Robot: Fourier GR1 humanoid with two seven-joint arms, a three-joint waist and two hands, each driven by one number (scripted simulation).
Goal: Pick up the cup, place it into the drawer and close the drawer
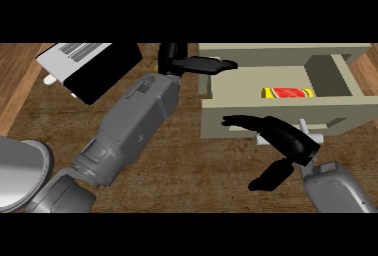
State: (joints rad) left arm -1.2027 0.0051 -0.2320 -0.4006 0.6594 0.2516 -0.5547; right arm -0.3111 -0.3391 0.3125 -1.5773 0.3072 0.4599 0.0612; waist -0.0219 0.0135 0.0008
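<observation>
At the far left edge, a grey metal vessel [18, 170] is sitting on the brown counter [184, 170]. Above it, near the top, a black-and-white box [88, 65] is lying at an angle. The left forearm is crossing the view from the lower left toward the top centre. The left robot hand [193, 64] is holding nothing, and its fingers are pointing straight to the right, reaching over the left wall of the drawer [244, 107].

The beige drawer is standing pulled out, with its inside in plain view. The cup [288, 93], yellow with a red band, is lying on its side on the drawer's floor, near the middle and clear of both hands. So the picking up and the placing are looking done.

Further right, the right robot hand [284, 137] is hovering at the drawer's front panel. Its fingers are spread and lightly bent, stretching leftward along the panel, and the thumb is hanging well apart below. It is not clasping anything. The pale handle [308, 132] is peeking out just beside it. Whether the fingers are touching the panel is not clear.

Only the closing is remaining, and the right hand is looking well placed to push the front inward.
</observation>
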